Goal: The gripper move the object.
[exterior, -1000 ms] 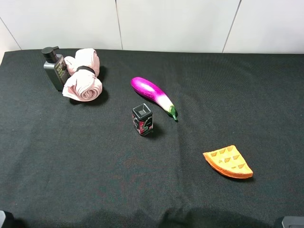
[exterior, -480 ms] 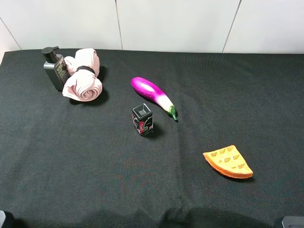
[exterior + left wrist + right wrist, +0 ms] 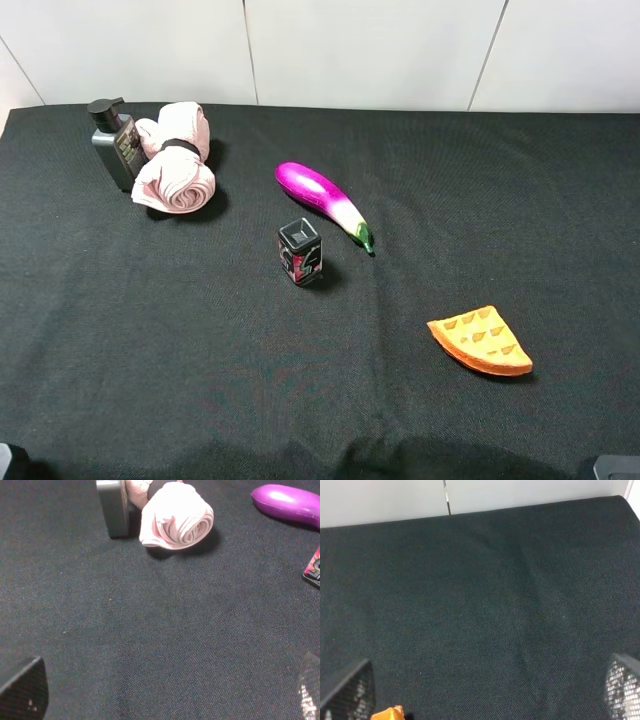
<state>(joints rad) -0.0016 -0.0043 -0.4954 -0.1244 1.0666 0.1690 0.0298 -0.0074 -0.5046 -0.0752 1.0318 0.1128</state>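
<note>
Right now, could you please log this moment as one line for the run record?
stage: not started | pink cloth roll: touching grey bottle, untouched | left gripper: open, empty | right gripper: open, empty

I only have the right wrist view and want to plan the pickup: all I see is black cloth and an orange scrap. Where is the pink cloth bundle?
Observer: The pink cloth bundle lies at the far left of the table, in the high view.
Operator: Is anything touching it?
Observer: A dark pump bottle stands right against its left side.
Operator: What is the orange scrap?
Observer: An orange waffle wedge, lying alone on the right near side.
Operator: Anything between the two?
Observer: A purple eggplant and a small dark box sit mid-table.
Operator: Which gripper is nearer the bundle?
Observer: The left gripper; its wrist view shows the bundle ahead, fingers wide apart and empty.
</note>
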